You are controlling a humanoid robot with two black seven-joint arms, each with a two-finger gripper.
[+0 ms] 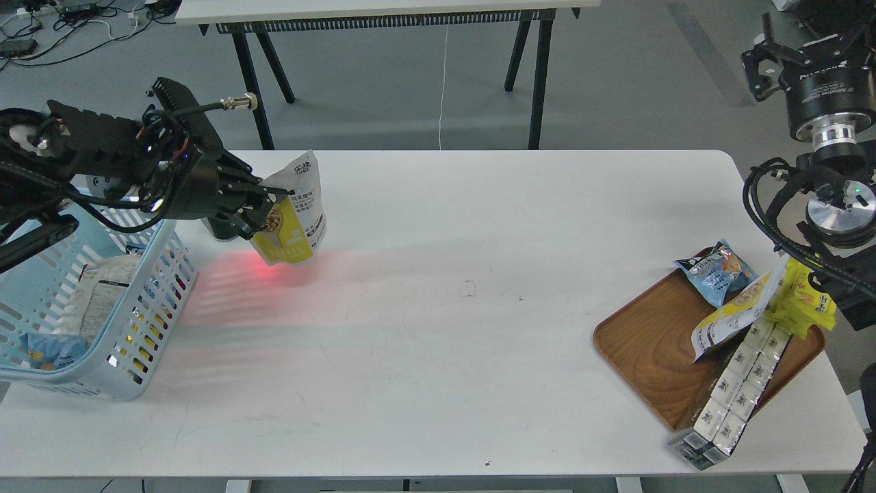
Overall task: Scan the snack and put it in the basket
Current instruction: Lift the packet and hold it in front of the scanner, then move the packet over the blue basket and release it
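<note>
My left gripper (pixel 268 205) is shut on the snack (pixel 295 213), a yellow-and-white pouch with dark print on its white side. It holds the pouch above the table's back left, over a red glow on the tabletop, just right of the light blue basket (pixel 140 318). The basket stands at the table's left edge with a few packets inside. My right gripper (pixel 777 48) is raised off the table at the far right, seen small and dark, and holds nothing that I can see.
A brown wooden tray (pixel 647 342) at the right holds a blue packet (pixel 715 270), another yellow-and-white pouch (pixel 736 311), a bright yellow pack (pixel 807 301) and a long white multipack (pixel 736 383).
</note>
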